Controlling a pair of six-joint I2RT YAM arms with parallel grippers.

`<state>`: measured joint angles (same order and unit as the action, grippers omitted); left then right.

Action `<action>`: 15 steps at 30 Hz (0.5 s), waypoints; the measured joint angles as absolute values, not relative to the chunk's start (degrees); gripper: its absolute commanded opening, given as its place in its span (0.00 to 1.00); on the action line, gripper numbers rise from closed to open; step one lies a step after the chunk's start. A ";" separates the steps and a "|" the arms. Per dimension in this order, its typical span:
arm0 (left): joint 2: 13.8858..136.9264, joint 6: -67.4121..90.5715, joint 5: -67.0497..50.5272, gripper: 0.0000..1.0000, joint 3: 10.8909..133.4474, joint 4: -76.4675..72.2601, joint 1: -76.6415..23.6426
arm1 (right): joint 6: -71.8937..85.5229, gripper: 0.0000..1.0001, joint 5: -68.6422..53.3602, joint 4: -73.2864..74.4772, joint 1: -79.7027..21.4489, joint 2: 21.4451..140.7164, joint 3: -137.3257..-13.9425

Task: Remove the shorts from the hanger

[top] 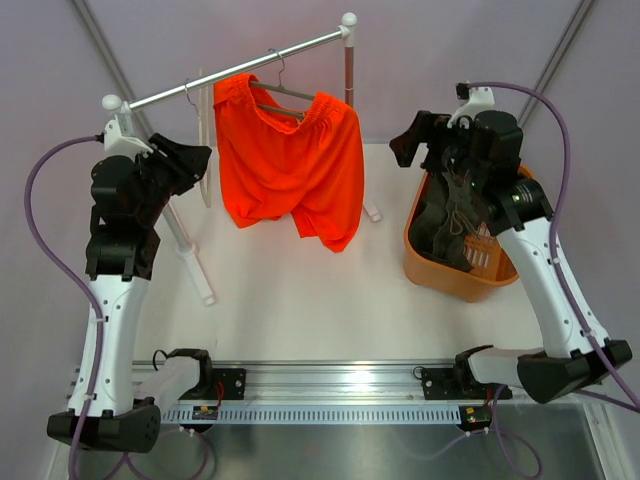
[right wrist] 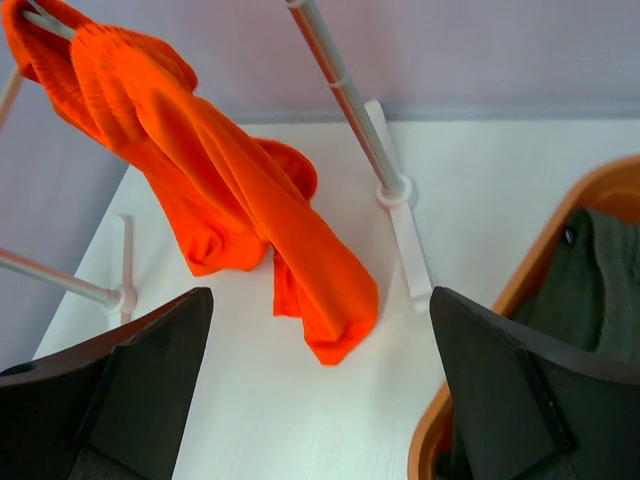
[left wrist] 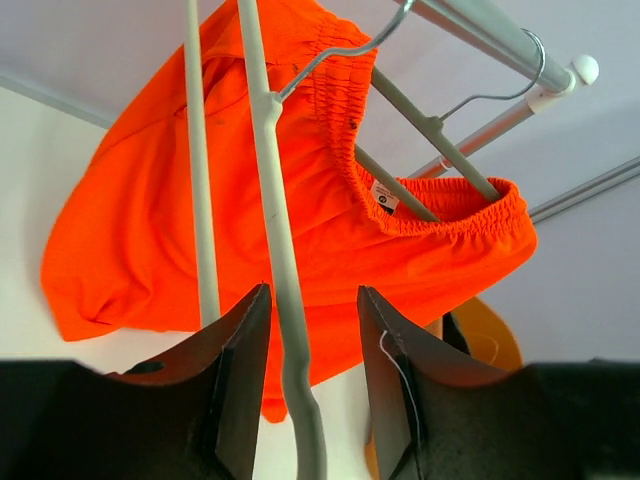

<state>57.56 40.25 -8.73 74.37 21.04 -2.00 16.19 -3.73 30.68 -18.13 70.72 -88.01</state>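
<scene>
The bright orange soft fabric shorts (top: 290,165) hang in the upper middle of the overhead view. Their gathered waistband is threaded over a thin dark grey triangular hanger (left wrist: 432,128), and the hanger's wire hook is caught on the silver metal rail (left wrist: 480,28). The waistband and the hanger's long bar run roughly left to right across the frame. Both legs droop down toward the white worktop (top: 300,300).

Just left of the shorts, a pale cream-white plastic hanger (left wrist: 272,180) dangles from the same rail. In the left wrist view its bar crosses the gap of the left claw (left wrist: 313,300). I can't tell whether the bar really sits between the fingers or hangs just beyond them. That claw is spread, grips nothing, and points at the left edge of the shorts from close by.

The right claw (right wrist: 320,300) is also spread wide and empty. It sits well apart on the right of the frame, above an orange plastic basket (top: 425,262) that holds a dark garment (right wrist: 600,280).

To my eye the left arm is the nearer one, with the shorts lying to its right. The cream hanger could get in its way.
</scene>
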 measured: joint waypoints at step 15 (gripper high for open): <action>51.75 28.97 -5.96 0.50 78.59 31.14 -3.97 | 7.84 0.99 -10.28 17.15 -19.99 96.79 -108.49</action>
<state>51.75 28.97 -5.96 78.59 31.14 -3.97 7.84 -10.28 17.15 -19.99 96.79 -108.49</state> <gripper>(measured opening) 0.495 0.993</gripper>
